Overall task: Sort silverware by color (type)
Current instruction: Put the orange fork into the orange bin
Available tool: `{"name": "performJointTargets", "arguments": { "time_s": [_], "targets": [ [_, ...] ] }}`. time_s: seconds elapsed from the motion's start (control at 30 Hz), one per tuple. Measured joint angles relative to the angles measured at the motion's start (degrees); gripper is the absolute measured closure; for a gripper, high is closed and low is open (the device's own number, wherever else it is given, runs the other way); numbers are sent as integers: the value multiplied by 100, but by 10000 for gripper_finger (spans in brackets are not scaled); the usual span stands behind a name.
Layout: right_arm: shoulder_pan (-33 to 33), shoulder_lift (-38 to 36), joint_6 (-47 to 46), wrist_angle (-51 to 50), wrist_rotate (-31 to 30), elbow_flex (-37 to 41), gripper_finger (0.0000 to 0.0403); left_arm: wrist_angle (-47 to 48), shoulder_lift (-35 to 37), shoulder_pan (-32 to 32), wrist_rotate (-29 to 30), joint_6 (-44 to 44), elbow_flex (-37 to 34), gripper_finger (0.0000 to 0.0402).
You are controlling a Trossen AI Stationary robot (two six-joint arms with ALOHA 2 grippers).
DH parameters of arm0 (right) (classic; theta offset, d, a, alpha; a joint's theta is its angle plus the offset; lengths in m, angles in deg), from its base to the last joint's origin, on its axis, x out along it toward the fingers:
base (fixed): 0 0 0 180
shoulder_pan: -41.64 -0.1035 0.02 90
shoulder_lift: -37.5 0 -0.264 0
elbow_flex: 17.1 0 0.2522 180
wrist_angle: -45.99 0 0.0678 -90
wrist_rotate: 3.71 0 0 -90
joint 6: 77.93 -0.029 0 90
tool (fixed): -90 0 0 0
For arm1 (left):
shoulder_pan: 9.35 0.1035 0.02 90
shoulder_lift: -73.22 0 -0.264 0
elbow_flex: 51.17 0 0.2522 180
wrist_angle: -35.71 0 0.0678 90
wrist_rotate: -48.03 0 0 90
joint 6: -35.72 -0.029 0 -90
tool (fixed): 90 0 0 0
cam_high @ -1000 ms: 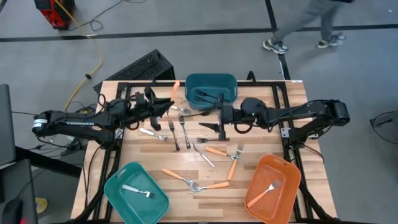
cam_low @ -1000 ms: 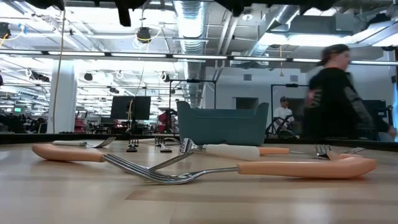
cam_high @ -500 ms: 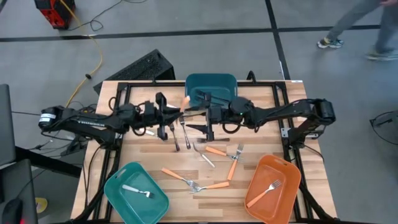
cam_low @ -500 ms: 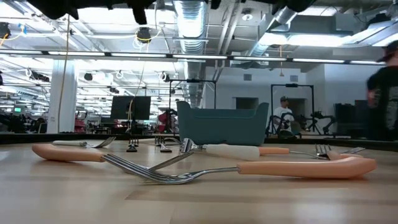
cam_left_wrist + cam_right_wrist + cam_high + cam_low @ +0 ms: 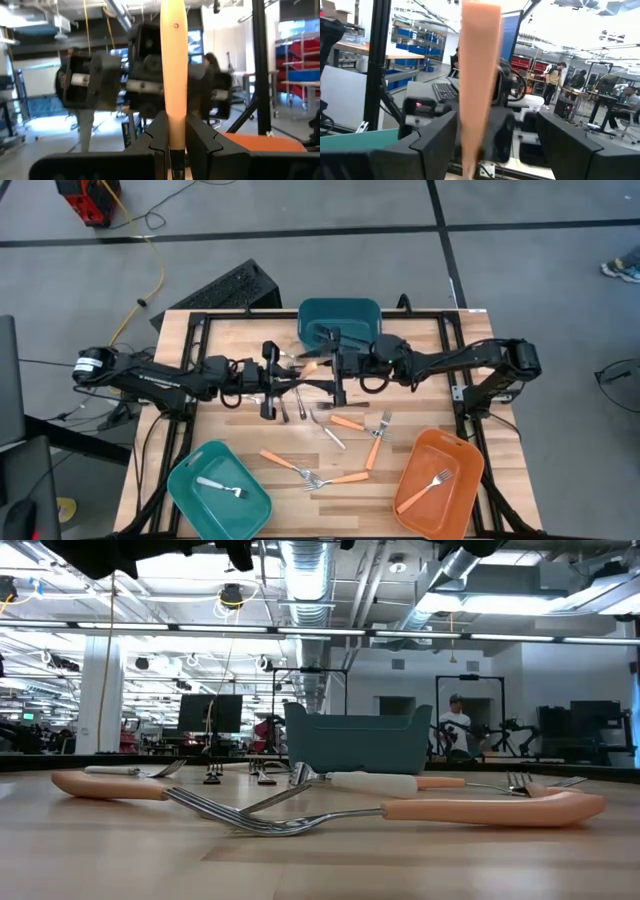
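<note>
My left gripper (image 5: pixel 292 374) is shut on an orange-handled utensil (image 5: pixel 312 365), held in the air over the table's far middle. The handle points at my right gripper (image 5: pixel 322 376), which faces it. In the right wrist view my right gripper's fingers (image 5: pixel 436 141) are open and stand on either side of the handle (image 5: pixel 480 85), apart from it. More silverware lies flat on the table: dark forks (image 5: pixel 283 402), a silver fork (image 5: pixel 326 426) and orange-handled ones (image 5: pixel 348 423) (image 5: pixel 282 464). My left gripper pinches the orange handle (image 5: pixel 175 131) between its two fingers (image 5: pixel 159 136). The fingers come level from the table's left and lie along the utensil. The handle's free end with the small hole (image 5: pixel 176 26) sticks out past the fingertips, clear of the table.
A dark teal bin (image 5: pixel 340 320) stands at the far middle. A lighter teal bin (image 5: pixel 190 480) with a white fork is near left. An orange bin (image 5: pixel 455 455) with an orange-handled fork is near right. Orange-handled forks (image 5: pixel 480 808) lie near the front edge.
My left gripper has gone toward the table's right and near side with the orange-handled utensil, up to my right gripper. My right gripper has gone a little toward the table's left, and the handle now reaches between its open fingers.
</note>
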Motion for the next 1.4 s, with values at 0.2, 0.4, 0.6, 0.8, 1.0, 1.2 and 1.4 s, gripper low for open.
{"name": "performJointTargets", "arguments": {
  "time_s": [0.2, 0.4, 0.6, 0.8, 1.0, 1.2, 1.4],
  "targets": [
    [-41, 0, -1, -52, 8, 0, 106, -259, -284, 2, 7, 65, 0, 380],
    [-64, 0, 13, -271, 4, 0, 126, -308, -297, 2, 8, 63, 0, 380],
    [-65, 0, 117, -314, 4, 0, 221, -303, -302, 2, 12, 69, 0, 379],
    [-70, 0, 79, -442, 37, 0, 319, -275, -302, 4, 17, 53, -2, 379],
    [-69, -2, -55, -515, 12, 0, 319, -223, -300, 4, 37, 89, -2, 377],
    [-135, -4, 22, -634, -52, 2, 319, 119, -295, -20, 288, 34, 0, 325],
    [-104, -58, 21, -1058, -230, 9, 319, 585, -297, -20, 711, -8, 0, 233]
  ]
}}
